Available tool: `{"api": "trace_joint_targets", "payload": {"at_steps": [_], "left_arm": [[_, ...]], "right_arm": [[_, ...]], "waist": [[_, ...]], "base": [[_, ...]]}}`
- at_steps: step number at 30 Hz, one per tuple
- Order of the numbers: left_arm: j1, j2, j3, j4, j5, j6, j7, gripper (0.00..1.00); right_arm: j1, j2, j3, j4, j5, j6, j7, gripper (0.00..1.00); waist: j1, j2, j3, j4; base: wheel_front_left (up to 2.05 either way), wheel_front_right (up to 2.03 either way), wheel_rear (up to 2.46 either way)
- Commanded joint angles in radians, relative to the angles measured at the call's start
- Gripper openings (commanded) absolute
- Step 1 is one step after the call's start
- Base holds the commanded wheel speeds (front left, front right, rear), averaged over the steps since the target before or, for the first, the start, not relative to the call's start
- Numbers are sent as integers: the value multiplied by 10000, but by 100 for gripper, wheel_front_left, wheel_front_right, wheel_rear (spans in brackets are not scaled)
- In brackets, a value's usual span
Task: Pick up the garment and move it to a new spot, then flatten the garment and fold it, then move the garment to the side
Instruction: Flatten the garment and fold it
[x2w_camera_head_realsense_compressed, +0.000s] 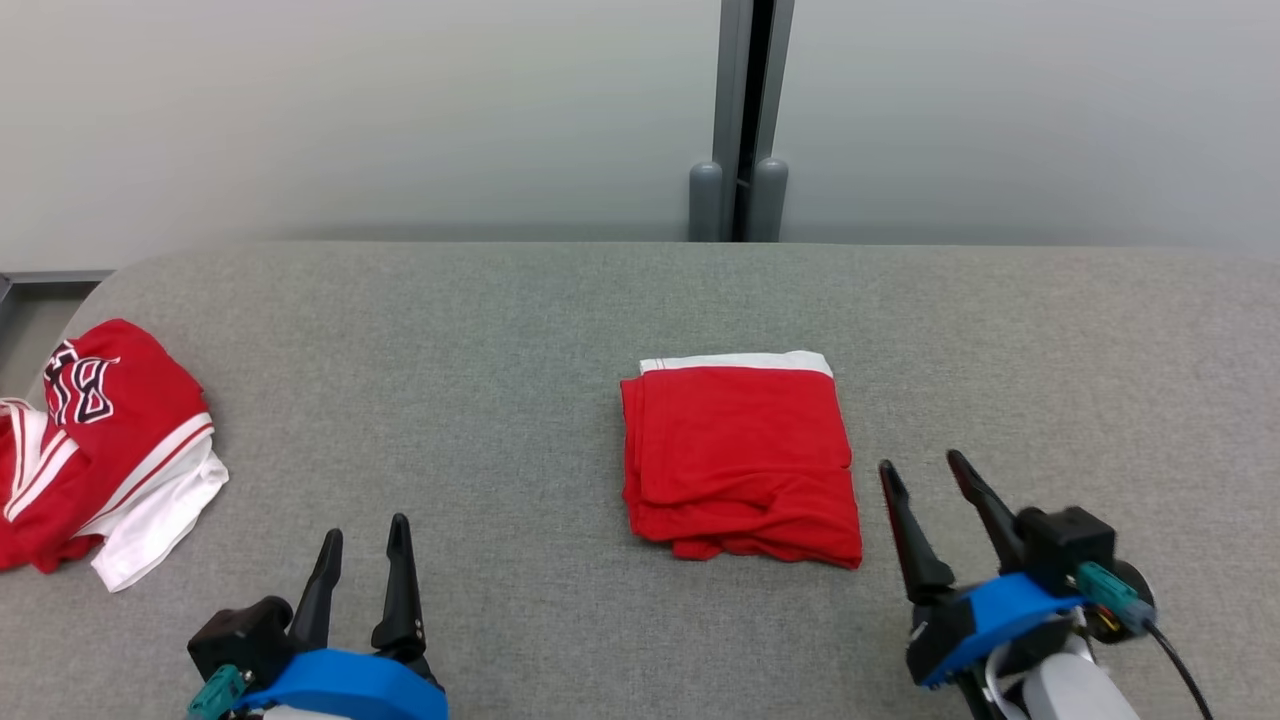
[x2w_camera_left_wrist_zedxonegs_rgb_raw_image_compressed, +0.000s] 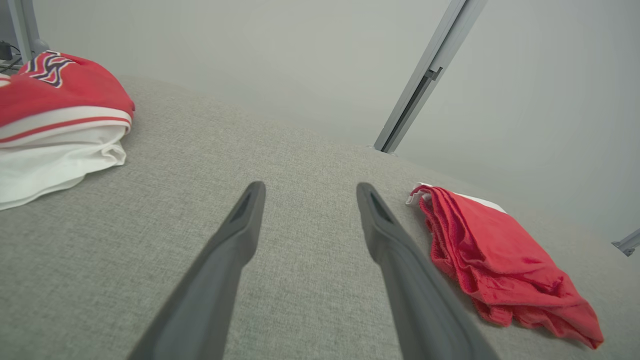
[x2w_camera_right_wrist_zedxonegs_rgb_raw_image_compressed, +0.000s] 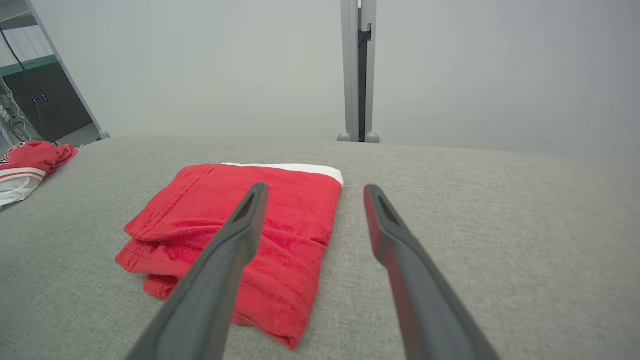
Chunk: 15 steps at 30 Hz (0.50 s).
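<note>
Two wide-open pincers: red garment (x2w_camera_head_realsense_compressed: 740, 455) folded at mid-table

Both arms are low over the grey table (x2w_camera_head_realsense_compressed: 500, 330), and each pair of dark fingers is spread with nothing between them. The left gripper (x2w_camera_head_realsense_compressed: 366, 528) hovers at the near left, well apart from the cloth. The right gripper (x2w_camera_head_realsense_compressed: 920, 460) sits just beside the garment's near right corner. In the right wrist view, one finger crosses in front of the red fabric and the other stands over bare table. The garment lies flat in a tidy rectangle, with a white band along its far edge. At the far left edge sits a heap of red-and-white clothes (x2w_camera_head_realsense_compressed: 100, 450) — crumpled.
</note>
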Motion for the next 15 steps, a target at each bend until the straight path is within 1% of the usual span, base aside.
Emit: {"api": "trace_joint_targets", "payload": {"at_steps": [1, 5, 12, 15], "left_arm": [[113, -20, 68, 25, 38, 12, -26, 100], [345, -54, 256, -55, 202, 1, -27, 100], [734, -139, 498, -178, 638, -26, -26, 100], [792, -168, 554, -139, 814, -31, -26, 100]], "right_arm": [[274, -15, -160, -139, 58, 1, -35, 100], [920, -17, -653, -594, 329, 1, -34, 100], [1416, -15, -679, -868, 601, 1, -35, 100], [1440, -15, -704, -858, 533, 1, -35, 100]], "waist": [[0, -1, -73, -58], [0, -1, -187, -156], [0, -1, -233, -266], [0, -1, -224, -254]], "base": [[0, 0, 0], [0, 0, 0], [0, 0, 0], [0, 0, 0]]}}
